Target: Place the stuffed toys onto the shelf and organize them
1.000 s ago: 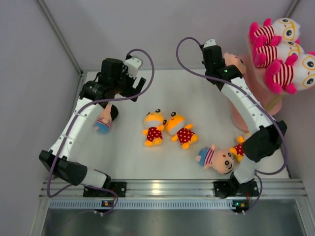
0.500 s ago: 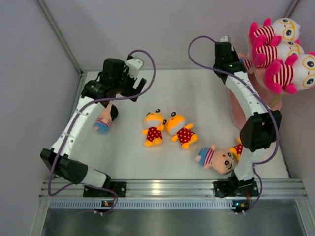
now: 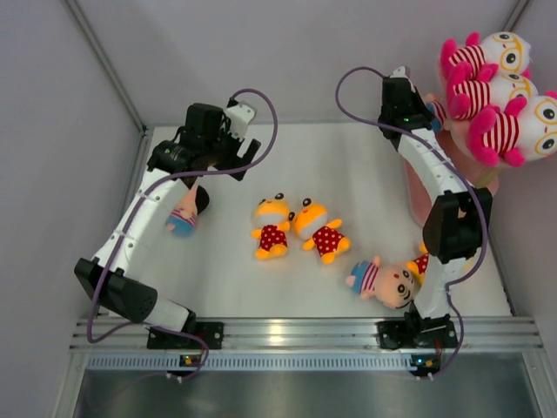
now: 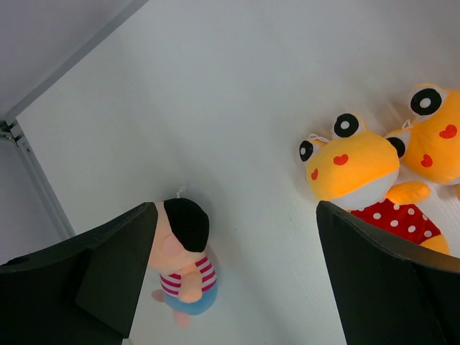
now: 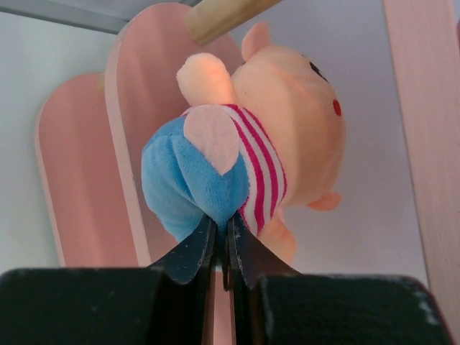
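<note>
My right gripper [image 5: 223, 226] is shut on the blue trousers of a boy doll [image 5: 251, 151], holding it against the pink shelf [image 5: 136, 144] below its wooden post [image 5: 223, 14]. From above, that gripper [image 3: 416, 104] is beside the shelf [image 3: 425, 205], whose top tier carries three pink-striped toys [image 3: 500, 90]. My left gripper [image 4: 237, 215] stands open over the table, with a second boy doll [image 4: 183, 259] lying by its left finger. Two orange toys [image 3: 271, 225] [image 3: 320, 228] lie mid-table. A third boy doll [image 3: 387, 280] lies near the right arm's base.
Another orange toy [image 3: 420, 264] is partly hidden behind the right arm's elbow. Grey walls close in the white table [image 3: 348, 165] at the back and sides. A metal rail [image 3: 296, 335] runs along the near edge.
The right arm has swung right and carried its boy doll from beside the shelf in against it. The left arm has barely shifted.
</note>
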### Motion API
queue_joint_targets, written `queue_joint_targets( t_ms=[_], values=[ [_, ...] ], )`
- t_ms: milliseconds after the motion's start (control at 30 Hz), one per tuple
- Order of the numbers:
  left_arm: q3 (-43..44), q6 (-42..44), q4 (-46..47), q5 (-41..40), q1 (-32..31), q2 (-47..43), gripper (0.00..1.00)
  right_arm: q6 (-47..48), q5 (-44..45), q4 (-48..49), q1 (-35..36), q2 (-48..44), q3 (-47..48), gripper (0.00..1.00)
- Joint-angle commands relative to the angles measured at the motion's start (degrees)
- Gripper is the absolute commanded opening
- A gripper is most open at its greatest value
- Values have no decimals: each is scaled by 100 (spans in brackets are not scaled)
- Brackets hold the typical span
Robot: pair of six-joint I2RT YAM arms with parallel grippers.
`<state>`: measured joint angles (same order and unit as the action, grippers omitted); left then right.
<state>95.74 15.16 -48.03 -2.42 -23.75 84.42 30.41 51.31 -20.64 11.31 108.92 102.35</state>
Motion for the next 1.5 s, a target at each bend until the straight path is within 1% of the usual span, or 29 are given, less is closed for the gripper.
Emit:
queue_joint_targets(
  t_ms=[0,67,100,167,200,267,300,400,467,500,633,667,700,767,800,833,867,900,933,967,1000,1033,1067,1100,1133,1167,1200,1300,1467],
  values=[
    [-3,22,189,39,-16,-145,98,-105,-33,430,-111,-21,13,6],
    [-3,14,198,57,-16,-172,98,-115,-25,369,-173,76,75,6],
    [-12,5,198,57,-16,-198,98,-167,-51,281,-190,120,119,8],
    [-12,22,198,40,-16,-233,98,-237,-51,149,-199,164,181,21],
    [-21,31,198,31,-16,-242,98,-307,-77,122,-199,147,181,31],
    [-47,57,198,4,-16,-242,98,-343,-77,104,-156,33,111,38],
    [-64,57,198,13,-16,-242,98,-282,-69,157,-121,-37,41,44],
    [-100,22,198,101,-16,-225,98,-246,-51,376,99,-371,-267,57],
    [-91,14,198,127,-16,-216,98,-308,-42,359,256,-626,-347,61],
    [-82,5,198,162,-16,-224,98,-343,-33,351,318,-705,-373,67],
    [-117,-4,198,180,-16,-233,98,-404,63,281,810,-1144,-443,72],
    [-126,-13,189,189,-16,-242,98,-457,107,202,1081,-1215,-443,73],
    [-152,-22,189,180,-16,-259,98,-736,133,71,1214,-1277,-426,73],
    [-188,-13,198,163,-16,-286,98,-1307,20,-710,1645,-1548,-470,73],
    [-249,5,206,128,-16,-321,98,-2102,-398,-1096,1777,-1680,-539,72],
    [-275,13,198,-12,-7,-339,98,-2519,-620,-1535,2030,-2021,-906,72],
    [-319,57,198,-100,-7,-365,98,-2880,-831,-1643,2181,-2233,-1205,72],
    [-363,84,198,-232,2,-400,98,-3571,-998,-1662,2339,-2435,-1974,69],
    [-477,93,189,-459,2,-426,98,-3917,-913,-1706,2532,-2803,-2364,68],
    [-539,136,198,-566,19,-444,98,-4303,-782,-1941,2952,-2946,-2708,66],
    [-618,154,189,-671,28,-505,98,-5055,-859,-2083,3138,-3043,-3007,65],
    [-801,198,198,-760,54,-532,98,-5437,-981,-2275,3332,-3192,-3488,64],
    [-899,224,189,-891,63,-567,98,-5824,-1122,-2434,3630,-3254,-3693,63],
    [-1021,259,198,-936,98,-637,98,-6463,-1384,-2671,3763,-3316,-4070,62],
    [-1127,294,206,-1006,124,-672,98,-6782,-1439,-2751,3921,-3403,-4239,62],
    [-1354,303,198,-1094,160,-708,98,-7003,-1483,-2822,4305,-3448,-4371,62],
    [-1452,321,206,-1103,221,-786,98,-7519,-1449,-3075,4483,-3457,-4468,63],
    [-1760,304,206,-955,633,-936,98,-8241,-1439,-3480,5020,-3492,-4627,62],
    [-1928,233,198,-717,854,-1103,98,-8824,-1694,-3902,5592,-3325,-4654,62]
  ],
)
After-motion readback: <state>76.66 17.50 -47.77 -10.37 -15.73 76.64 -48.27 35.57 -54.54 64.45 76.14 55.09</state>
